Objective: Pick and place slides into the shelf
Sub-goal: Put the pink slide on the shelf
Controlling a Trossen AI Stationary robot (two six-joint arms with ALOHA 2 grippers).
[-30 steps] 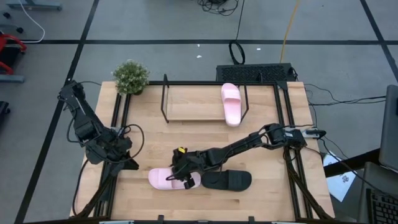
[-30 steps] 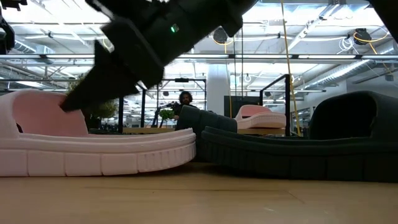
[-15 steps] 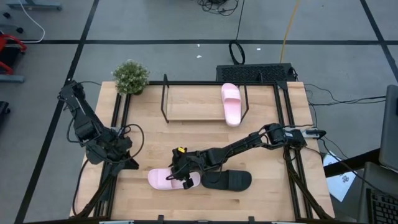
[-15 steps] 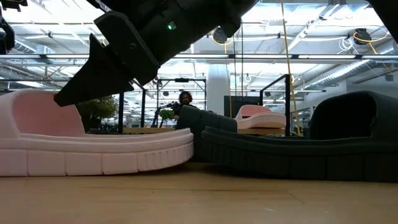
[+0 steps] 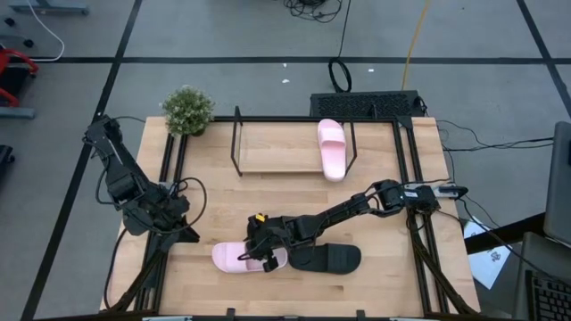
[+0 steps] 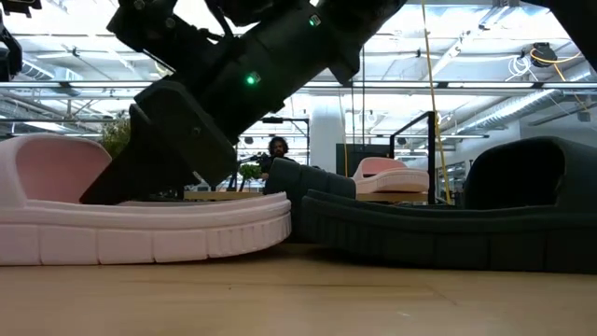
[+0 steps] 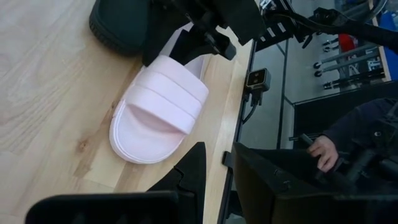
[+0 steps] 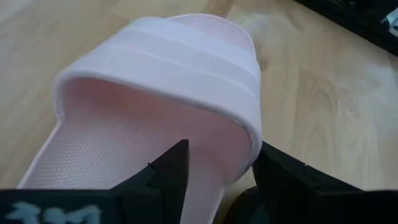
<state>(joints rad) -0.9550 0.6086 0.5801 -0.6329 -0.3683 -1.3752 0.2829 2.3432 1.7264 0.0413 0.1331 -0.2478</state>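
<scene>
Right tool (image 5: 265, 256): positioned at the near edge of the desk, fingers spread, one dark finger (image 8: 171, 167) over the footbed and the other (image 8: 283, 174) outside the side wall of the pale pink foam slide with a wide ribbed strap (image 5: 239, 258). The fingers straddle the wall but are not yet seen closed on it.

Governing relation: that slide lies with its long axis along the near edge, strap end toward the left corner, heel end abutting the black foam slide (image 5: 327, 259) beside it. The right tool enters from the heel side, directly over the slide. The left tool (image 5: 183, 234) waits near the left edge, well apart; I cannot tell how its fingers stand. The right arm is judged far better placed.

Surface: light wooden desk (image 5: 401, 285), bare around the pair.

Farther back: low black-rod shelf with pale wooden board (image 5: 268, 152) along the far edge. A second pale pink slide (image 5: 331, 148) already rests at its right end, heel overhanging the front; remaining board is unoccupied. A small green potted plant (image 5: 187, 110) stands at the far left corner. A person's hand (image 7: 321, 152) shows beyond the desk.
</scene>
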